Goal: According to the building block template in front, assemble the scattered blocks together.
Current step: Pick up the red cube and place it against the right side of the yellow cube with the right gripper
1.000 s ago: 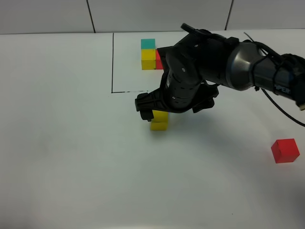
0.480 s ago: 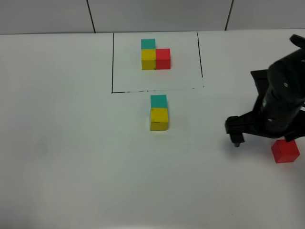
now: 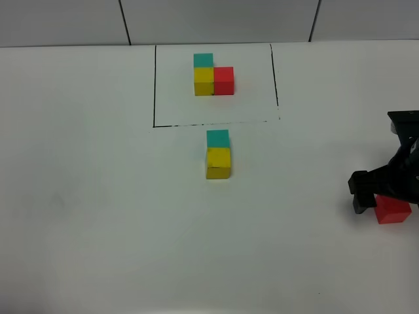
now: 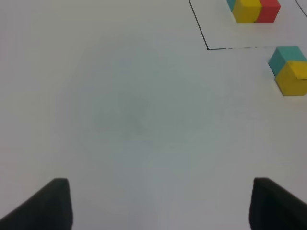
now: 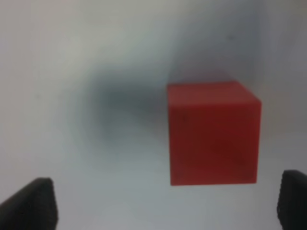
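Observation:
The template, a teal [image 3: 203, 60], a yellow [image 3: 203, 81] and a red [image 3: 224, 80] small cube joined in an L, sits at the back inside a black outline. It also shows in the left wrist view [image 4: 252, 10]. The loose teal cube [image 3: 218, 138] touches the far side of the loose yellow cube [image 3: 218, 163] mid-table; both show in the left wrist view [image 4: 287, 56] [image 4: 293, 79]. The loose red cube [image 3: 394, 212] lies at the far right. My right gripper [image 3: 386, 195] hovers over it, open, with the cube [image 5: 213, 134] between its fingers. My left gripper [image 4: 160, 206] is open and empty.
A black rectangle outline [image 3: 154, 85] on the white table frames the template. The exterior view's right edge lies close to the red cube. The left arm is out of the exterior view.
My right arm has swung from over the yellow cube mid-table to the far right, above the red cube. The teal cube now shows against the yellow cube.

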Tool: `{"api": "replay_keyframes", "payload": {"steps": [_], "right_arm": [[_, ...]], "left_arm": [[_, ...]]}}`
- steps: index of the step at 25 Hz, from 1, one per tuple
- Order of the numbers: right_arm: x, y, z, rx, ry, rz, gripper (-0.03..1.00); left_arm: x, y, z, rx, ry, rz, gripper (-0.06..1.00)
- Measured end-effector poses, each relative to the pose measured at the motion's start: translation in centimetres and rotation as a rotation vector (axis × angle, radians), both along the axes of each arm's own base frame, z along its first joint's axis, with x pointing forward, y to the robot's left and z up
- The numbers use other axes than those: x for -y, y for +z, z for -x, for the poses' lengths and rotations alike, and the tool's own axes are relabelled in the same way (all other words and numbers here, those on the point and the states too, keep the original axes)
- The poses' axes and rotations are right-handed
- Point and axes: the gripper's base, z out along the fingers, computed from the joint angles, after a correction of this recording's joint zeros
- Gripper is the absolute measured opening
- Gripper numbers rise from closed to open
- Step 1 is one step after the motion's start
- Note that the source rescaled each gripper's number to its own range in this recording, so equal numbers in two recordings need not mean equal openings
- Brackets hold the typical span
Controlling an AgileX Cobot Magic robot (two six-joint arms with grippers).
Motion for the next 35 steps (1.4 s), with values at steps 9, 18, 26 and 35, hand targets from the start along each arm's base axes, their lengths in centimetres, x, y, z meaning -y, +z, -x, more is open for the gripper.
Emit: {"api": "replay_keyframes", "payload": {"steps": [9,18,26,35], "right_arm": [[0.9,-0.8,-0.2,0.064,0.056,-0.003,0.82],[0.8,-4.1,-0.9,-0.004,0.067,0.004,0.81],[0.9,-5.0,-0.8,-0.044,0.084,0.021,0.50],[-0.2,-4.4,-1.1,-0.059,0.327,0.080,0.01]], "left_arm": [[0.0,0.0,0.0,0.000,0.000,0.000,0.98],[0.0,0.0,0.0,0.000,0.000,-0.001,0.98],[0.0,0.0,0.0,0.000,0.000,-0.001,0.98],[0.0,0.0,0.0,0.000,0.000,-0.001,0.98]]}}
